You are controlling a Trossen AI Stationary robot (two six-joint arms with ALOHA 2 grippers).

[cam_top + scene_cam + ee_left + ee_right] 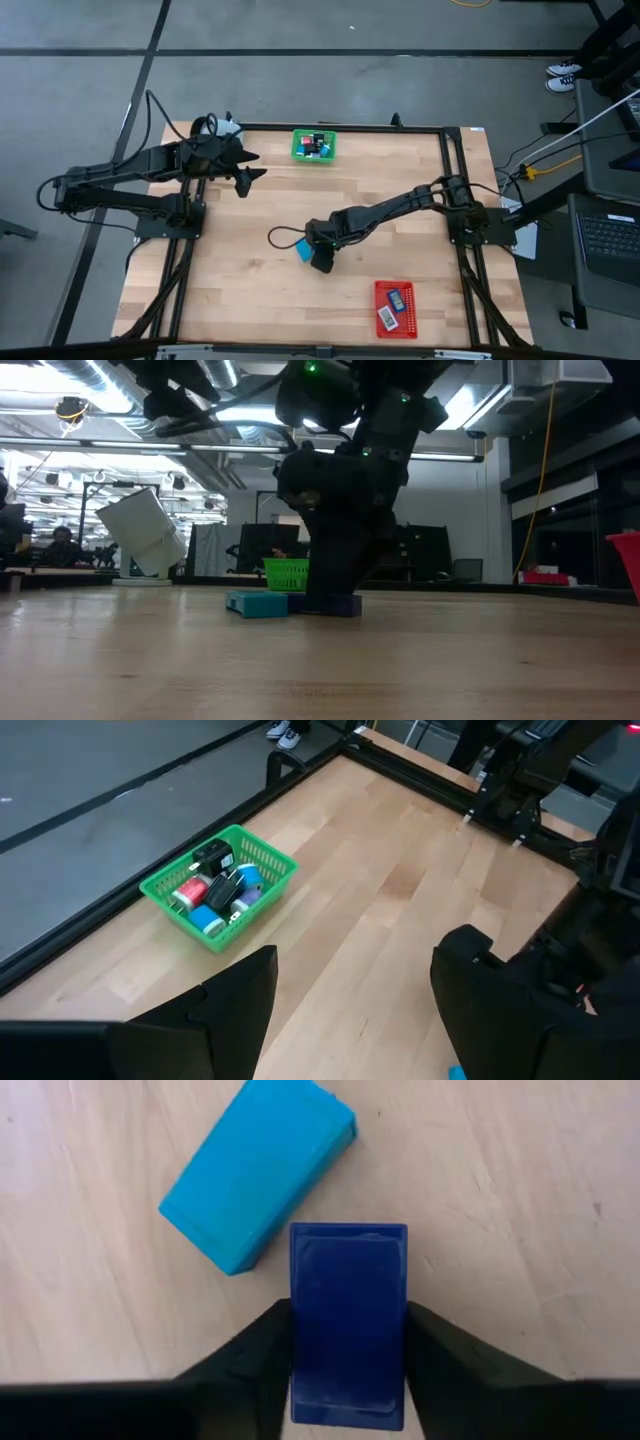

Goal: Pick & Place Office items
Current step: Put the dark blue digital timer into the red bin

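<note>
The right gripper (348,1380) stands low over the table (250,290), its fingers (245,1365) hugging both long sides of a dark blue block (348,1320), so no room is left there. Just ahead of its tips, a light blue block (258,1172) lies aslant, almost touching the dark one's far corner. Bare wood lies open elsewhere around it. The red tray (395,308) and green basket (314,146) sit well apart.

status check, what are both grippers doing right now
Right gripper down at mid-table, fingers flanking dark blue block. Light blue block beside it, close. Left gripper open, waiting near green tray.
</note>
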